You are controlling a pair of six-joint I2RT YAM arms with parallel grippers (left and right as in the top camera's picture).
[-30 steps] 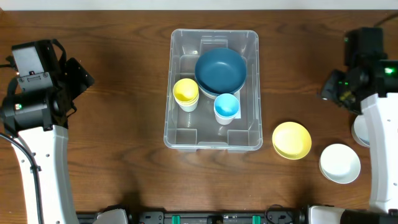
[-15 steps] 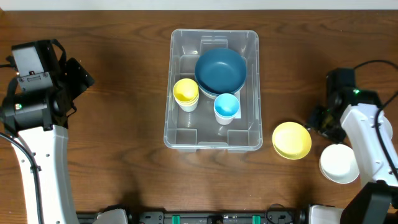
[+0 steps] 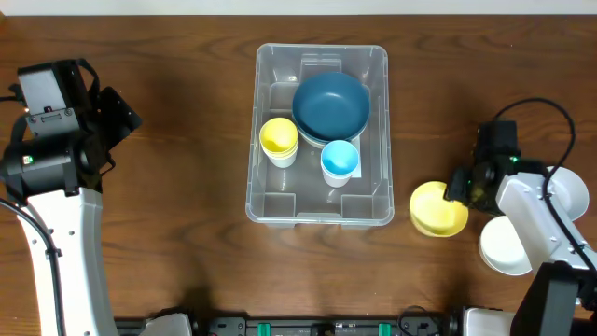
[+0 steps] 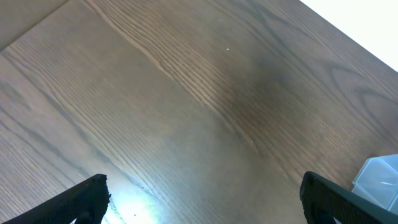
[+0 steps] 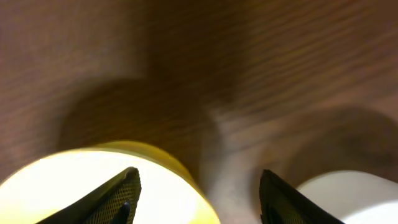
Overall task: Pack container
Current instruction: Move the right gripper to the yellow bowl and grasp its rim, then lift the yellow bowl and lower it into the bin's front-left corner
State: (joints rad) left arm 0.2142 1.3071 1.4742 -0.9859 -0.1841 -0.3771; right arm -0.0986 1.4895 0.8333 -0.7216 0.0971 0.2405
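The clear plastic container (image 3: 317,207) stands mid-table holding stacked blue bowls (image 3: 330,105), a yellow cup (image 3: 278,140) and a light blue cup (image 3: 340,162); its corner shows in the left wrist view (image 4: 380,177). A yellow bowl (image 3: 435,211) lies on the table right of it. My right gripper (image 3: 464,189) is open at that bowl's right rim; in the right wrist view (image 5: 196,199) one finger is over the yellow bowl (image 5: 93,186) and the other beside it. My left gripper (image 4: 202,202) is open and empty above bare wood at the far left.
A white bowl (image 3: 507,245) sits at the front right, also at the edge of the right wrist view (image 5: 354,196). Another white bowl (image 3: 569,191) lies partly hidden behind the right arm. The left arm (image 3: 56,140) stands at the table's left side.
My right arm has swung from the far right back down and left to the yellow bowl's rim. The left arm and the container's contents have not moved.
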